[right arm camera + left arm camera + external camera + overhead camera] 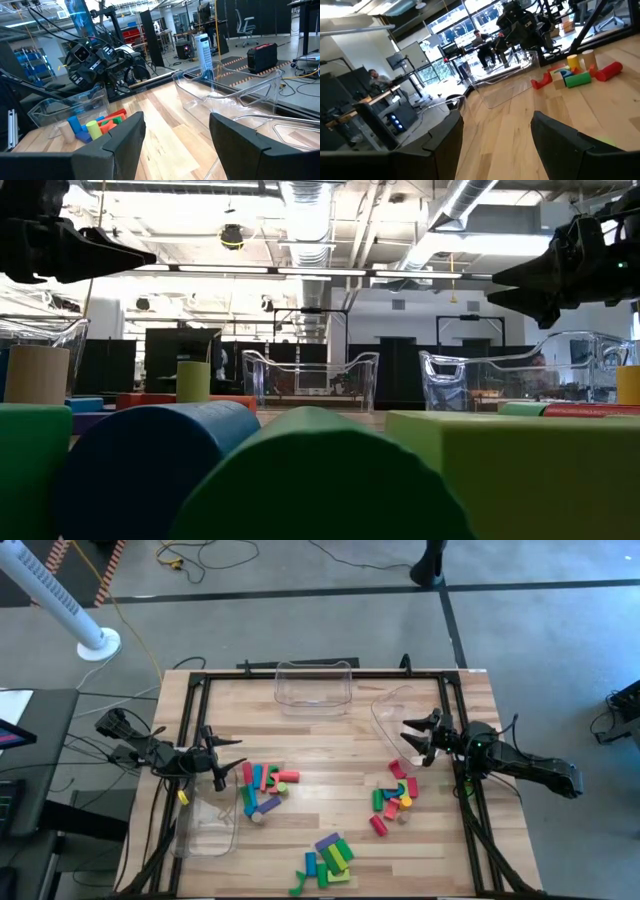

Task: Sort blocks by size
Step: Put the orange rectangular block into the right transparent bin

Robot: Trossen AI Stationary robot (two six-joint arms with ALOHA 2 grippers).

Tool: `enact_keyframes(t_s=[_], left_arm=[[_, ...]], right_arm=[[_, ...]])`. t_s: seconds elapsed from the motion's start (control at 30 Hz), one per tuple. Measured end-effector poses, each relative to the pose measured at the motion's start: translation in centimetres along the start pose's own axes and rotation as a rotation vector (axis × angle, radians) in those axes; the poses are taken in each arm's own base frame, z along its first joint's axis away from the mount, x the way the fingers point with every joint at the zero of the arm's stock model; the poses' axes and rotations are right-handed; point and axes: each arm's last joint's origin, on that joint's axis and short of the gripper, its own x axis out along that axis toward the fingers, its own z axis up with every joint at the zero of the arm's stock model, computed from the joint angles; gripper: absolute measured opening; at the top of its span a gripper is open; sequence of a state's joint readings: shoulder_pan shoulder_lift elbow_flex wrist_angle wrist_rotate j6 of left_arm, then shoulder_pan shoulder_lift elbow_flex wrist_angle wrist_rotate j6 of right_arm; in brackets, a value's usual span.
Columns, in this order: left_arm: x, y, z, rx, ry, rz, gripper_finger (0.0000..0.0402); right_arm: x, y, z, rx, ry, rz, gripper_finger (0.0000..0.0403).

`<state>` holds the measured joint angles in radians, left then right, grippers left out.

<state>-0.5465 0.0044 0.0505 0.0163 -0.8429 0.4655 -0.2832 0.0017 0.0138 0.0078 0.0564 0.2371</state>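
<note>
- Near edge of the worktop (330,765): one cluster of blocks (327,862) (purple, green, blue, yellow) loose on the wood; in no bin
- Mid worktop, left: second block cluster (262,787) (red, pink, green, blue, one purple) just right of the left bin (203,828); that bin looks empty from above
- Mid worktop, right: third block cluster (393,798) (red, green, blue, yellow) lying loose, just nearer than the right bin (392,715); nothing visible inside that bin either
- Far edge, centre: third clear bin (313,687); looks empty
- Left end effector (222,755) hangs over the far end of the left bin, fingers spread, holding nothing; left wrist view shows bare wood between its fingers
- Right end effector (412,733) hangs by the right bin, fingers spread, empty; same in the right wrist view
- Judgement: sort looks barely begun; no block seen binned; all three clusters left to move
- Which bin takes which size: cannot tell
</note>
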Motion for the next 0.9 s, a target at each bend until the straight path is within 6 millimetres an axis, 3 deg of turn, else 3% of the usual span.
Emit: enact_keyframes(t_s=[0.3, 0.73, 0.9], left_arm=[[0.0, 0.0, 0.01, -0.033, -0.001, 0.0, 0.0222], [0.0, 0.0, 0.01, -0.352, -0.001, 0.0, 0.0222], [0.0, 0.01, 0.02, -0.391, -0.001, 0.0, 0.0222]], right_arm=[[0.0, 0.0, 0.01, 0.0, -0.001, 0.0, 0.0255], [0.0, 0.0, 0.0, 0.0, 0.0, 0.0, 0.0255], [0.0, 0.0, 0.0, 0.0, 0.0, 0.0, 0.0255]])
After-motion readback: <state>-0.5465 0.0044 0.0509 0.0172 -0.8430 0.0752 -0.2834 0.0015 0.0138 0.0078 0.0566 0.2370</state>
